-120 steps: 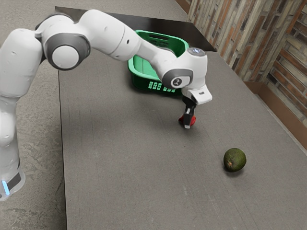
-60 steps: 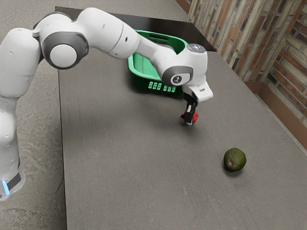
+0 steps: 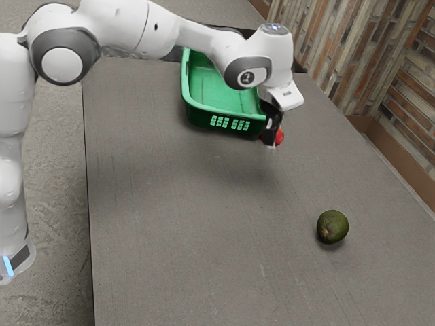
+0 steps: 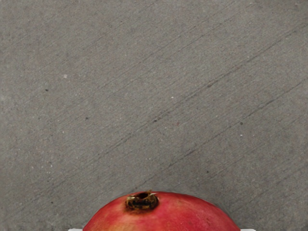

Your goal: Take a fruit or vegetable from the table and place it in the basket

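Observation:
My gripper is shut on a red pomegranate, which hangs above the table beside the basket's near corner in the exterior view. Part of the fruit is hidden behind the fingers. In the wrist view the pomegranate shows its brown crown, with a pale fingertip edge at either side of it. The green basket stands at the table's far end, partly behind the arm. A dark green avocado lies on the table, toward the exterior view's right.
The grey table spreads out below the hand and around the avocado. A brick-patterned wall runs along the exterior view's right, beyond the table's edge. The basket's raised rim is close to the hand.
The gripper has risen from the table with the pomegranate and moved toward the basket's side of the table. The avocado and the basket have stayed where they were.

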Motion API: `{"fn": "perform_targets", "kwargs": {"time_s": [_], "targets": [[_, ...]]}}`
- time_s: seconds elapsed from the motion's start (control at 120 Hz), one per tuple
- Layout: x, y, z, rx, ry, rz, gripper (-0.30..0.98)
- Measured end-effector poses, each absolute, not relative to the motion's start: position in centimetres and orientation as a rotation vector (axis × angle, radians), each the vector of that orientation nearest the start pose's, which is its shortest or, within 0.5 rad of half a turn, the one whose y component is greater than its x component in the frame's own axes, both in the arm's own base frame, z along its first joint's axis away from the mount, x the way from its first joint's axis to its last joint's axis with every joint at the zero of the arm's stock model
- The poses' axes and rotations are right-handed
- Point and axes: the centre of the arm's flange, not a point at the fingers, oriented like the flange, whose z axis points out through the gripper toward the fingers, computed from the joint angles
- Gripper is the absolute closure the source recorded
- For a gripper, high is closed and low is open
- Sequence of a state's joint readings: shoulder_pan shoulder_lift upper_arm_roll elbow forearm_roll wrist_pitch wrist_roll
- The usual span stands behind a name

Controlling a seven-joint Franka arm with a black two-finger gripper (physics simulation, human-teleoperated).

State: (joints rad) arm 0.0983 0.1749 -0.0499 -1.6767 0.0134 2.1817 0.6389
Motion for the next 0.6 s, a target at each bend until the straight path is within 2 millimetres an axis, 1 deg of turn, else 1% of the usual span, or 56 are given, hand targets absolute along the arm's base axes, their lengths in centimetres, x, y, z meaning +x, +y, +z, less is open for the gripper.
{"fn": "perform_targets", "kwargs": {"time_s": [0.167,0.25,0.383,0.45,0.492,0.525,0.6], "targets": [[61.8,3.2,58.1,-2.848,0.865,-0.491,0.35],[60.4,3.2,60.1,-2.848,0.857,-0.490,0.35],[58.3,3.3,62.7,-2.853,0.842,-0.476,0.35],[57.3,3.5,63.7,-2.858,0.831,-0.464,0.35],[56.8,4.1,64.1,-2.863,0.815,-0.453,0.35],[56.5,4.9,64.4,-2.868,0.793,-0.443,0.35],[55.8,8.0,64.6,-2.885,0.712,-0.420,0.35]]}}
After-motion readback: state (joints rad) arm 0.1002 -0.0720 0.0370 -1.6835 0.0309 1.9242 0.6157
